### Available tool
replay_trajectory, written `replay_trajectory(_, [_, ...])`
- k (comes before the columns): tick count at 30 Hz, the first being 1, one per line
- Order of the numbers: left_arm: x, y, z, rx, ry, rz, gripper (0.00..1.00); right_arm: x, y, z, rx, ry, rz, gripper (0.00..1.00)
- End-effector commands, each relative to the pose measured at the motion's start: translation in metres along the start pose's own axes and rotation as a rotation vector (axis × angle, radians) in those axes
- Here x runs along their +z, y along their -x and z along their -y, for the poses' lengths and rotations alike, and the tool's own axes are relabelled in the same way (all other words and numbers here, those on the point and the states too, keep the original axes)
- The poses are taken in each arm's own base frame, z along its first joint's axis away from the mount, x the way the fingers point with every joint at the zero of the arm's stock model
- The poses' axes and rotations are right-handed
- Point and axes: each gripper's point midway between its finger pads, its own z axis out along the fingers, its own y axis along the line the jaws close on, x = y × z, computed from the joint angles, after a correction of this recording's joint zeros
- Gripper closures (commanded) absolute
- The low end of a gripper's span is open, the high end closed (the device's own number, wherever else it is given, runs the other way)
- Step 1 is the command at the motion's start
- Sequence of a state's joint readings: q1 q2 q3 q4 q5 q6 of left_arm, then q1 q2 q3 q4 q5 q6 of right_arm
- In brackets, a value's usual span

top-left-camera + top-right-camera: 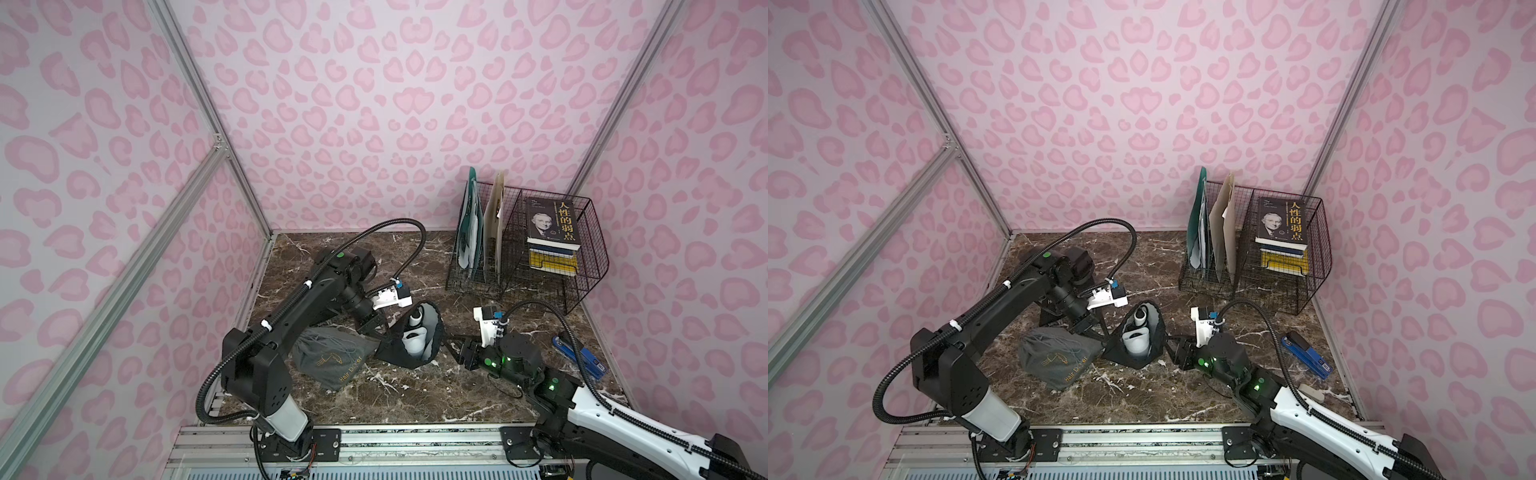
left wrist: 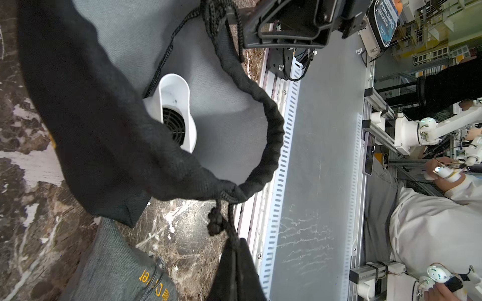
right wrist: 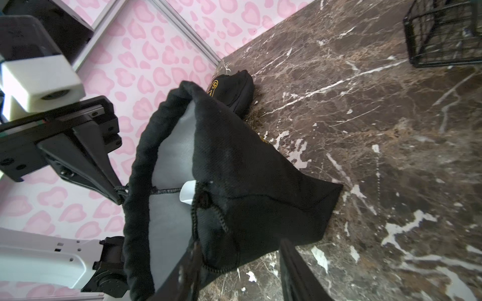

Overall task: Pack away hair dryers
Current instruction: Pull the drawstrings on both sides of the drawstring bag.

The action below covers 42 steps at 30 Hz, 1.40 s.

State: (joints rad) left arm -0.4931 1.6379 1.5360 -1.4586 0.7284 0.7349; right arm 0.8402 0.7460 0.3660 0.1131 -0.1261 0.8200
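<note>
1. The white hair dryer (image 2: 177, 117) is sitting inside the black pouch (image 1: 405, 360) in the middle of the marble table (image 1: 415, 399). Its nozzle and grille are facing the open mouth, and in both top views its long axis is running roughly from 12 to 6 o'clock
2. The left gripper (image 3: 117, 193) is standing at the pouch's 9 o'clock side. Its jaws are closed tight on the drawstring (image 2: 216, 221) where the cord leaves the rim, propping that side up
3. The right gripper (image 1: 455, 345) is standing at 3 o'clock, just beside the rim. In the right wrist view its jaws are standing apart with a clear gap. A loop of cord is lying against one finger but nothing is clamped, so it is holding nothing
4. The dryer is lying between the two grippers, at 9 o'clock from the right and 3 o'clock from the left, with both about equally near. The next move is probably cinching the mouth. That is depending on the right jaws taking the cord at 3 o'clock and pulling across the dryer's long axis, against the left hold
5. A grey pouch (image 1: 332, 357), drawn shut and bulging, is lying just beside the black one at 8 o'clock. A second black pouch (image 3: 232, 88) is lying behind the left arm, near 10 o'clock; what these two are holding I cannot tell
6. A wire basket (image 1: 590, 249) is standing at 1 o'clock, and a blue stapler (image 1: 579, 357) is lying at 3 o'clock, both well apart
</note>
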Motion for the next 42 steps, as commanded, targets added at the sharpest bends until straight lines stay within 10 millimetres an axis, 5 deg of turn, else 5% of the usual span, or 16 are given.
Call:
replay_trajectory(1, [-0.001, 0.001, 0.002, 0.016, -0.006, 0.002, 0.98, 0.0, 0.007, -0.014, 0.002, 0.073, 0.024, 0.5])
replay_trajectory(18, [0.0, 0.003, 0.007, 0.022, -0.019, 0.01, 0.98, 0.003, 0.006, -0.017, 0.039, 0.142, 0.023, 0.5])
replay_trajectory(26, [-0.001, 0.004, 0.009, 0.03, -0.021, 0.019, 0.98, 0.004, 0.004, -0.017, 0.058, 0.172, 0.023, 0.61])
replay_trajectory(34, [-0.001, 0.003, 0.01, 0.031, -0.024, 0.019, 0.98, 0.002, 0.007, -0.021, 0.058, 0.193, 0.031, 0.61])
replay_trajectory(42, [-0.002, 0.003, 0.011, 0.034, -0.023, 0.021, 0.98, 0.004, 0.003, -0.025, 0.081, 0.238, 0.02, 0.76])
